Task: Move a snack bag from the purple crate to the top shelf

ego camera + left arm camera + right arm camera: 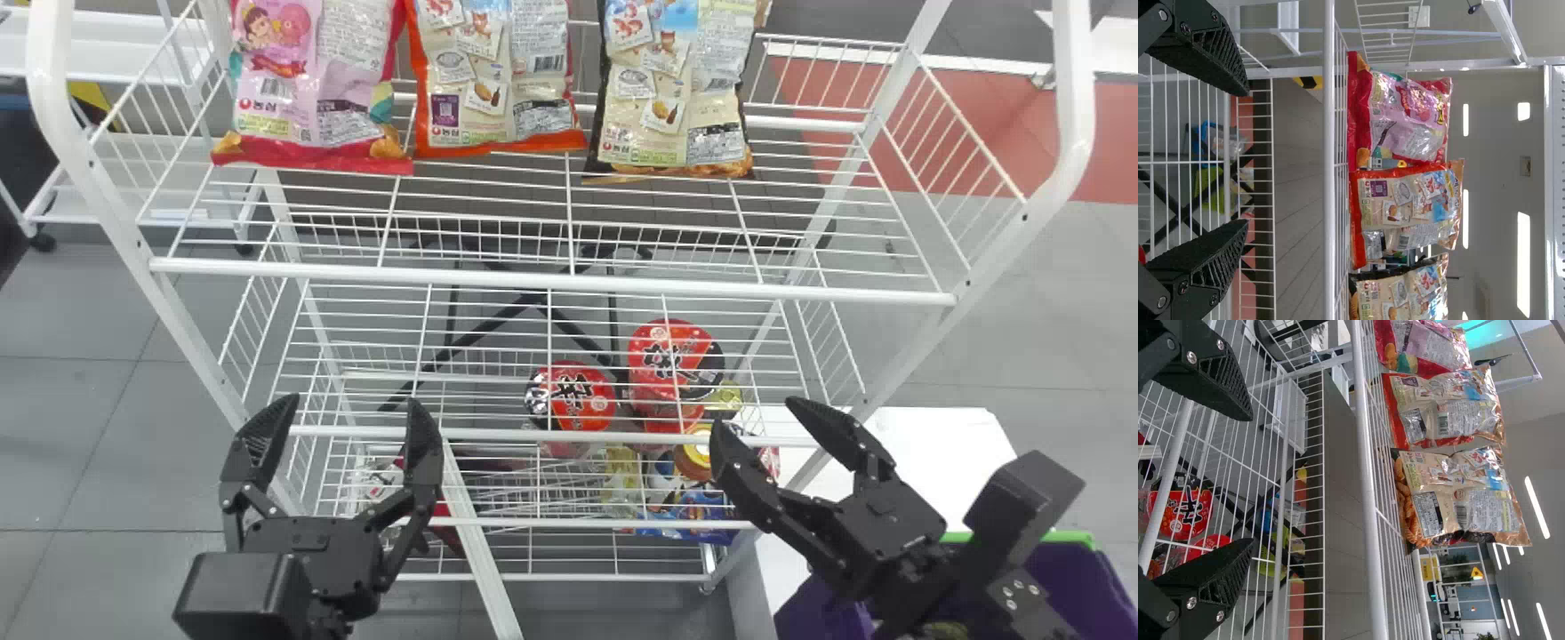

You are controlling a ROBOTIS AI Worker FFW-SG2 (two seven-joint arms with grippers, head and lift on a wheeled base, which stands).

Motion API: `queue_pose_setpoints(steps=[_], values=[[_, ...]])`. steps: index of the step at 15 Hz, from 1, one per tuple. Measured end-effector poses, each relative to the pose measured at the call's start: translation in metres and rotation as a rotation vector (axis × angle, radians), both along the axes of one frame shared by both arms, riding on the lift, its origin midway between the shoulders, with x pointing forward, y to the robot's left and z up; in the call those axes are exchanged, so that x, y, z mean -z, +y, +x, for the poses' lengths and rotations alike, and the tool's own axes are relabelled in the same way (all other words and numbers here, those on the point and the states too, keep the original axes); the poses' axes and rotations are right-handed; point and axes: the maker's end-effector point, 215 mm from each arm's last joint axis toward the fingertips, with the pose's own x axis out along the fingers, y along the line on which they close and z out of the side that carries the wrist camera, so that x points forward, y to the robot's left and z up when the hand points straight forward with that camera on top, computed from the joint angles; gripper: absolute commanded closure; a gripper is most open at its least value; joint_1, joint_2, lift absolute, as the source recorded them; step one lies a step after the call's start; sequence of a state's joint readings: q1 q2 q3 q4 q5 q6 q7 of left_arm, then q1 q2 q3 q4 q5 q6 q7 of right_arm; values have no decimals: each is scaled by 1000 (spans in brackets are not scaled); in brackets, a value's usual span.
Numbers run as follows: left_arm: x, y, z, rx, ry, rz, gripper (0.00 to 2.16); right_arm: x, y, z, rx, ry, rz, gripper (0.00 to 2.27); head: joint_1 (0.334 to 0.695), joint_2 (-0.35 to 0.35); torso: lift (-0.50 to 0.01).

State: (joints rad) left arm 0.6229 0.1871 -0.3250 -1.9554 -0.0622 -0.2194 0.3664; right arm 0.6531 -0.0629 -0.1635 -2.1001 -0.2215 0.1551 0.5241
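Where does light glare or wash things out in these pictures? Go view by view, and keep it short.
Head view: the white surface at lower right is nearly washed out; left wrist view: the ceiling lights burn out to plain white, and the pink snack bag has shiny highlights; right wrist view: ceiling lights again glare as white strips.

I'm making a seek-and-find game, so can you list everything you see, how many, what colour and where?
rack: 1, white, middle
pink bag: 1, pink, top shelf, left
orange bag: 1, orange edges, top shelf, middle
black bag: 1, black edges, top shelf, right
tubs: at least 2, red, lower in rack
small packs: too jumbled to count, some blue, low in rack
crate: 1, purple, green rim, front right
table: 1, white, right
floor: 1, grey, part red, below
lights: several, white, ceiling
hands: 2, black, before rack
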Motion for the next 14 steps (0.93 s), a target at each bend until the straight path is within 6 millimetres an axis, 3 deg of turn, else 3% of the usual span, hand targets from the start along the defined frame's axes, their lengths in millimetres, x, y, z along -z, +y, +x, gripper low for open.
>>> queue_pose_setpoints(steps=[8,14], values=[[-18,35,8,-37,-71,26,144,7,4,-7,-19,26,1,184,695,-40,-210],[-23,23,8,127,-86,24,124,11,4,-9,-19,35,-2,184,695,-54,-234]])
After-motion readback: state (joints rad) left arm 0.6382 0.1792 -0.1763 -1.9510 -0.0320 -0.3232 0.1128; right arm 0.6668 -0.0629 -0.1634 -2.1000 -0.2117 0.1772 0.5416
